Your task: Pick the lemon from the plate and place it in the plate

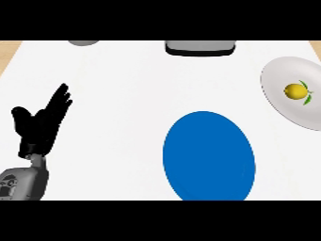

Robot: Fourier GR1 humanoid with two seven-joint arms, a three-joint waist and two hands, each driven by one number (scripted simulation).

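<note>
Right now I see the lemon (295, 91) on the white plate (288, 110) at right, the blue plate (209, 155) lower centre, my left hand (40, 123) resting open and empty at left; I judge the lemon light, firm, prone to roll, so I'd cup its sides

A yellow lemon (296, 91) lies on the white plate (288, 75), right of the blue plate (209, 157).
</note>
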